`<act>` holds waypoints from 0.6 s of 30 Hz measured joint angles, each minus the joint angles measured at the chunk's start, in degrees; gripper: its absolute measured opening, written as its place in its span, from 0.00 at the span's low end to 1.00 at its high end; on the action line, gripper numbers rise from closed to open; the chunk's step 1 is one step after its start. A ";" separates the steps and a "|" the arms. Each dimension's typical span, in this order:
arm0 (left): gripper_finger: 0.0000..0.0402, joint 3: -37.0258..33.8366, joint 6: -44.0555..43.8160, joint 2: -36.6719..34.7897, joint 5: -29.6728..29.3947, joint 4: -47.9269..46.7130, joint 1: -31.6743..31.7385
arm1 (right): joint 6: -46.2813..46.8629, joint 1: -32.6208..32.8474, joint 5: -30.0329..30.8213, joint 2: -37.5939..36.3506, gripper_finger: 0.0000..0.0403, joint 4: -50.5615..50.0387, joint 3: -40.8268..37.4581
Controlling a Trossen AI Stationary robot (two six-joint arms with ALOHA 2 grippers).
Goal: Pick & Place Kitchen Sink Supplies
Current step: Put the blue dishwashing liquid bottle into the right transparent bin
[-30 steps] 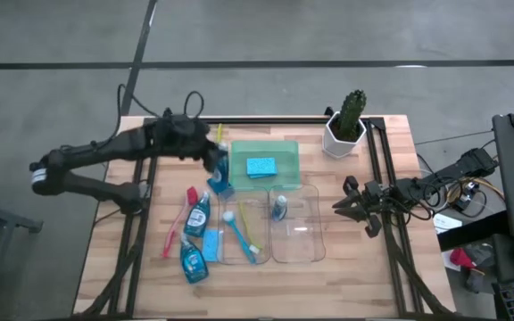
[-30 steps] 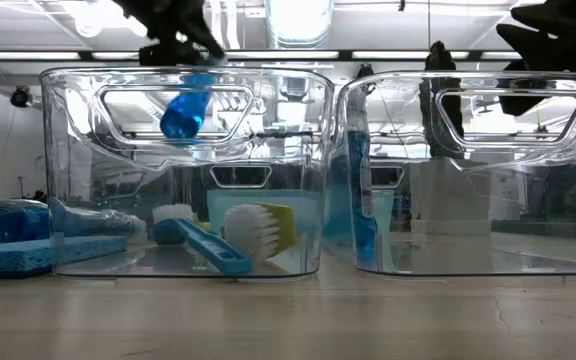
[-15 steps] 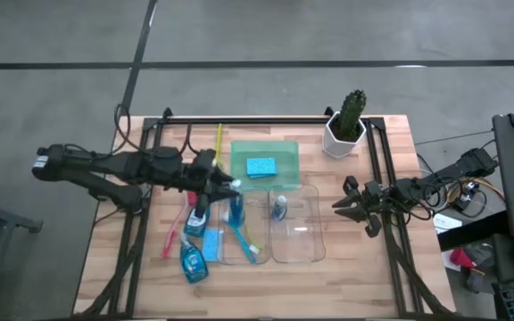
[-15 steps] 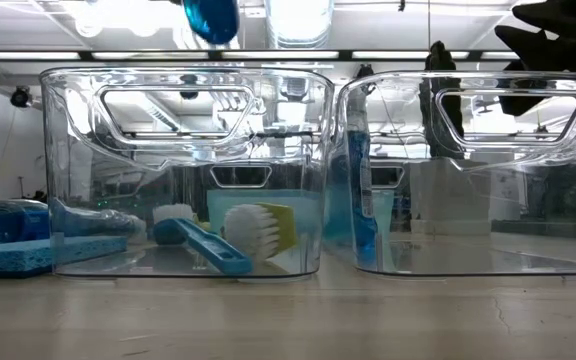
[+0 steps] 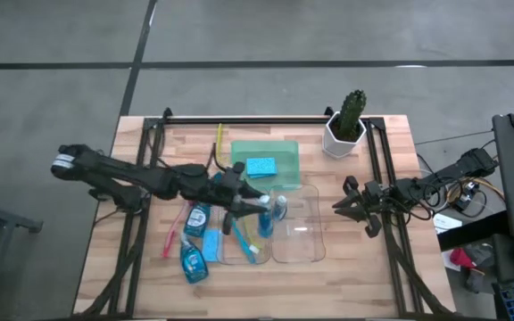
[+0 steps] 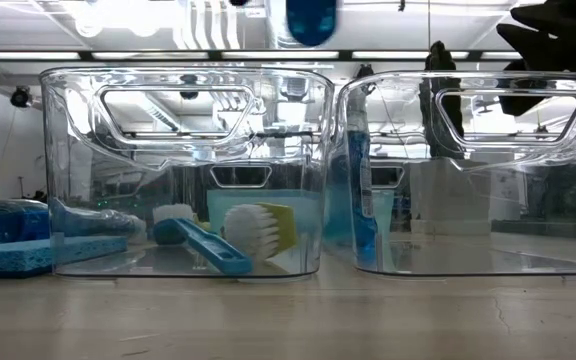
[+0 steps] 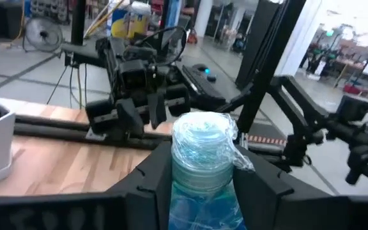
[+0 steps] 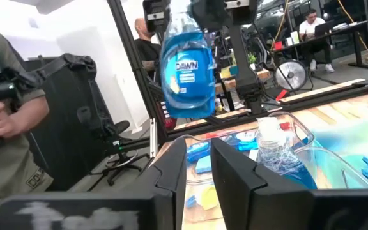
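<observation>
Blue soap bottle (image 5: 267,207) has traveled with your left end effector (image 5: 259,205), which grips it tight, from beside the green tray (image 5: 286,148) to above the two clear bins (image 5: 294,236). Lower it in beside the bottle (image 5: 280,208) there. Your right end effector (image 5: 339,206) waits near the worktop (image 5: 400,276) edge, fingers slightly apart, empty.
</observation>
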 joint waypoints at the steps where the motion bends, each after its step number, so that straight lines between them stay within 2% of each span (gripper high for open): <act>1: 0.32 0.00 0.04 1.27 0.40 2.37 0.02 | 0.00 -0.01 0.00 0.00 0.16 0.00 0.00; 6: 0.32 0.51 0.17 8.01 3.40 11.62 -0.06 | 0.04 0.00 0.02 0.00 0.17 0.00 0.00; 14: 0.32 8.48 8.97 19.00 5.50 12.11 -0.17 | 0.00 -0.02 0.02 0.00 0.21 -0.07 0.00; 18: 0.33 12.16 10.13 23.78 5.78 11.72 0.09 | 0.02 0.00 0.00 0.00 0.22 -0.17 0.00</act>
